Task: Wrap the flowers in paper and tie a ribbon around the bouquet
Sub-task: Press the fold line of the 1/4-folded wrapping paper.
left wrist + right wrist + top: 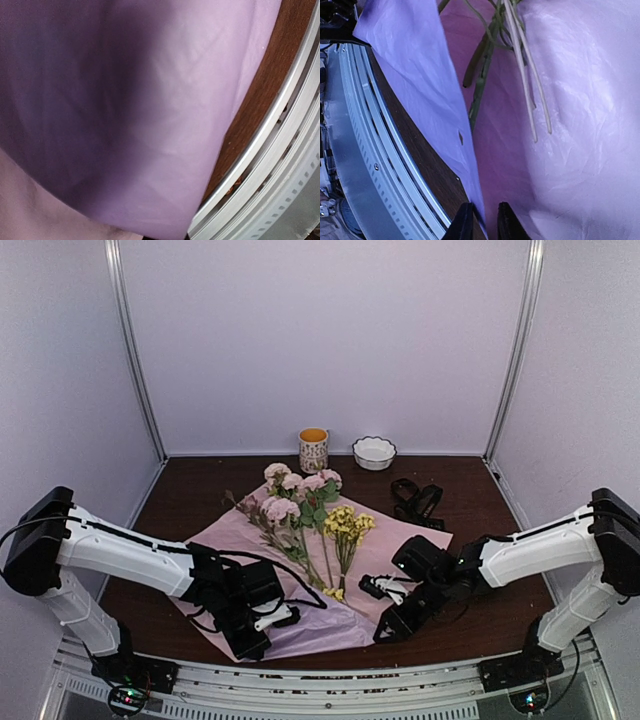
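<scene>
At the counter (180, 505) front edge, left jaws clamp the paper (410, 540), right jaws barely parted astride it: an uneven pull could tear it

You will find no legible text, label, brand, number or sign in any view. The mug (313, 450) carries a dark pattern too small to read. The ribbon (418, 502) shows no lettering you can make out.
</scene>
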### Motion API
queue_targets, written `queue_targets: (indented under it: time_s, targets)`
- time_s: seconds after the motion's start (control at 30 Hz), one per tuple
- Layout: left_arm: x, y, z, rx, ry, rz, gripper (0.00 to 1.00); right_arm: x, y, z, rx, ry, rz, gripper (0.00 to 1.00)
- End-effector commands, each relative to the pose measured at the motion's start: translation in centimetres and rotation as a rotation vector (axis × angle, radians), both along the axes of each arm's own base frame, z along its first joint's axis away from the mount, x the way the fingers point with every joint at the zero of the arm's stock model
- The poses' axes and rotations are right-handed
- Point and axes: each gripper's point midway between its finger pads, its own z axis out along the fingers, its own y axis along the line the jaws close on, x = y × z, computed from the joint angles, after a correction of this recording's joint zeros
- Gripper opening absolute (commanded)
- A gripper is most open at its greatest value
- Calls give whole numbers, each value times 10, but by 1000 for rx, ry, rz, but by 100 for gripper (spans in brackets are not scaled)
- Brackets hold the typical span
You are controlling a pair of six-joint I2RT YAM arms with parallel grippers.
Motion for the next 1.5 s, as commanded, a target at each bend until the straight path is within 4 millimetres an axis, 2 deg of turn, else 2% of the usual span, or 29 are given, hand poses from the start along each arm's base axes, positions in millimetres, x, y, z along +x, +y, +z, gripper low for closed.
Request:
queue_targets:
  time_s: [0.0, 0.1, 0.33, 0.43, 0.5, 0.6, 0.67, 0.77, 0.87, 1.03, 1.13, 1.23, 1.3, 1.47]
  targets:
    - [-4, 23, -11, 103, 4, -22, 0, -5, -3, 1, 26, 25, -26, 13]
    - [-3, 23, -11, 104, 1, -20, 0, -4, -8, -8, -13, 34, -43, 0]
    - [-4, 31, -15, 122, 15, 6, 0, -8, -30, -30, -134, 63, -82, 0]
    - [-4, 32, -16, 126, 19, 10, 0, -7, -29, -30, -127, 68, -98, 0]
    - [-3, 24, -10, 94, 14, -4, 1, -7, -23, -27, -106, 73, -92, 0]
    - [5, 7, 10, 2, -26, -20, 27, -5, -19, -23, -96, 67, -89, 0]
    - [10, -7, 24, -73, -52, -30, 37, -5, -17, -21, -90, 68, -87, 0]
    - [18, -17, 36, -136, -62, -21, 41, -5, -16, -20, -82, 71, -89, 0]
    - [21, -19, 37, -158, -34, -12, 41, -4, -14, -21, -81, 70, -87, 0]
    - [27, -26, 51, -227, -35, -16, 45, -3, -14, -21, -85, 67, -88, 0]
    - [29, -42, 67, -318, -23, -25, 49, -2, -13, -21, -83, 65, -90, 0]
    - [33, -56, 71, -368, 19, 4, 47, -1, -12, -21, -85, 65, -90, 0]
    - [37, -56, 67, -351, 39, 28, 41, 0, -12, -20, -82, 59, -96, 0]
    - [38, -45, 54, -306, 94, 88, 15, 3, -11, -17, -79, 49, -111, 0]
